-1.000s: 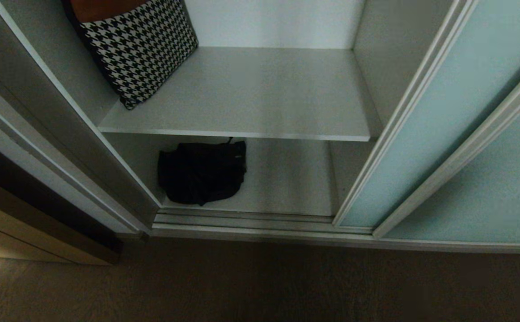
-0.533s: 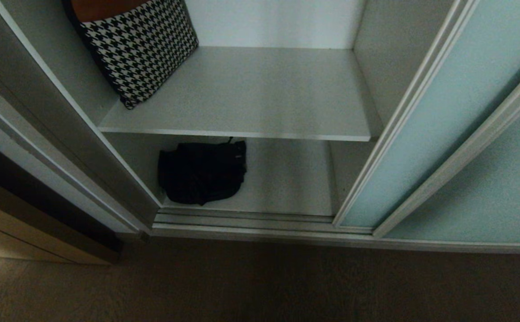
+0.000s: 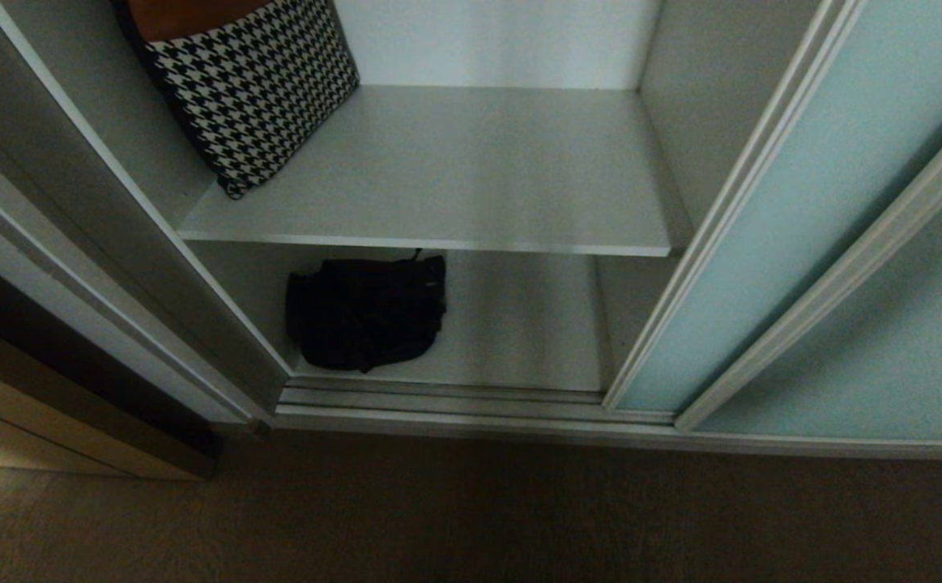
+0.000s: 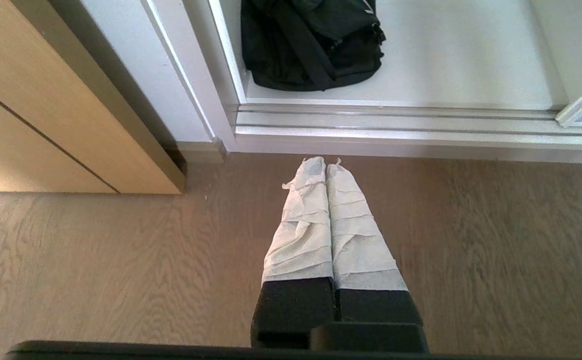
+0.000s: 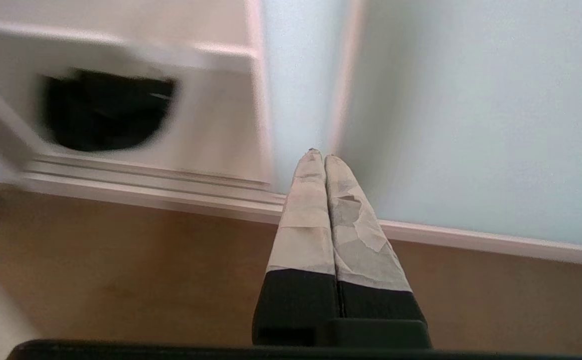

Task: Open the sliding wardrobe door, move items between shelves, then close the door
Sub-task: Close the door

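- One black bag (image 3: 367, 312) lies on the lower shelf (image 3: 519, 324) toward its left side, just behind the ribbed floor track (image 3: 454, 401); the head view shows it only as a dark lump.
- The left wrist view alone brings out the broad flat strap (image 4: 303, 47) lying across the bag; a wooden cabinet (image 4: 45, 125) stands beside the wardrobe on the wood floor (image 4: 120, 260).
- The head view shows the upper shelf (image 3: 454, 178), where a houndstooth cushion (image 3: 256, 85) leans in the left corner.
- The sliding wardrobe door (image 3: 762, 227) stands pushed to the right, overlapping the greyer twin panel (image 3: 884, 340), so the bay is open.
- Neither arm appears in the head view. The left gripper (image 4: 325, 162) hangs over the floor in front of the track, its wrapped fingers pressed together and holding nothing.
- The right gripper (image 5: 319, 155) is likewise clenched and empty, pointing at the foot of the glass door; its view is blurred.
- No writing or brand mark can be read anywhere.
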